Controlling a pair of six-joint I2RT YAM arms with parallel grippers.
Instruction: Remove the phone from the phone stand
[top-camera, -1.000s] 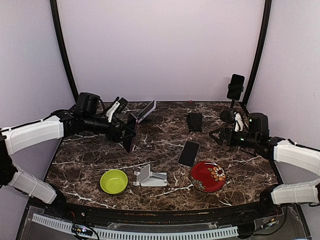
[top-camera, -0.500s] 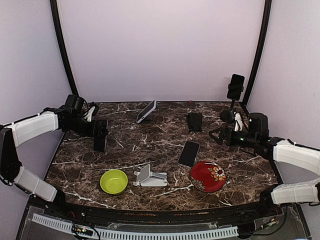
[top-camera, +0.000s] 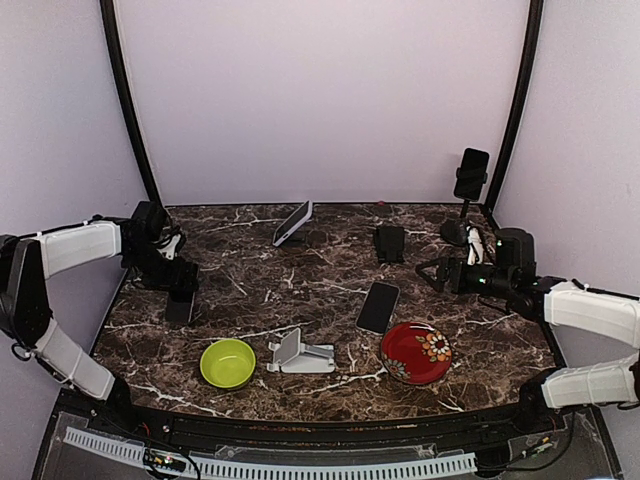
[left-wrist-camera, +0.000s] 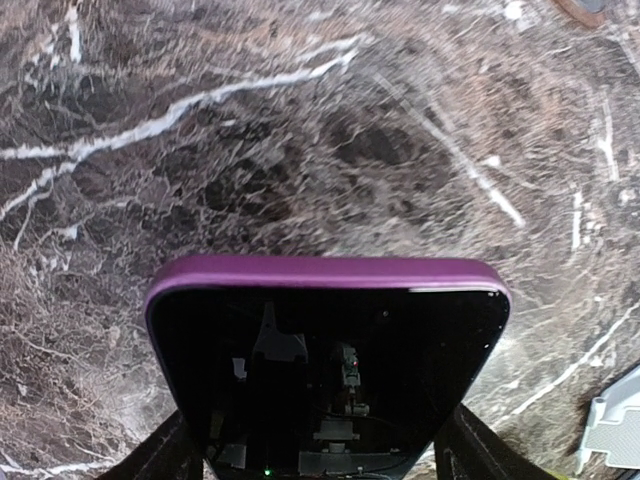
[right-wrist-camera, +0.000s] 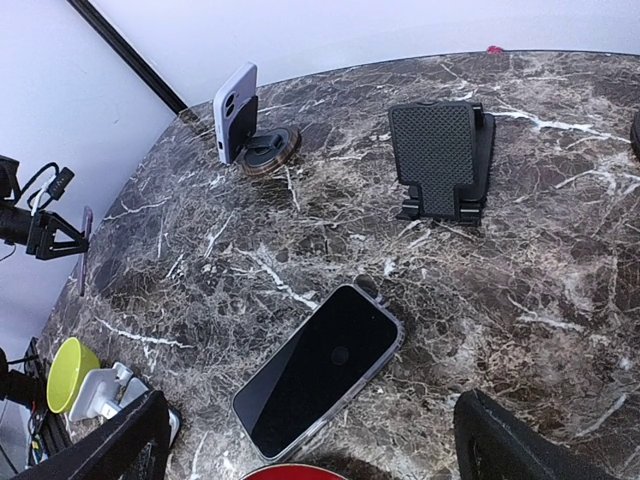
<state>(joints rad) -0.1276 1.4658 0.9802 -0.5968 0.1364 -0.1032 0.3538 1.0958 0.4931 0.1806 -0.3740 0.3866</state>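
Observation:
My left gripper (top-camera: 180, 285) is shut on a dark phone in a purple case (top-camera: 183, 303), holding it low over the table's left side; the left wrist view shows the phone (left-wrist-camera: 330, 370) between both fingers (left-wrist-camera: 170, 455), screen toward the camera. Whether it touches the marble I cannot tell. A white phone stand (top-camera: 300, 353) sits empty at the front centre, its corner (left-wrist-camera: 615, 435) showing in the left wrist view. My right gripper (top-camera: 432, 272) stands open at the right, nothing between its fingers (right-wrist-camera: 120, 445), pointing toward a second phone (right-wrist-camera: 320, 370) lying flat.
A green bowl (top-camera: 227, 362) and a red flowered plate (top-camera: 415, 353) flank the white stand. A black mesh stand (right-wrist-camera: 440, 150) stands empty at the back. A lavender phone (right-wrist-camera: 235, 112) leans on a round stand (right-wrist-camera: 272, 148). A tall stand with a phone (top-camera: 471, 175) rises back right.
My left arm has swung from the table's middle to its left side and lowered, carrying the purple-cased phone with it. The right arm has barely moved.

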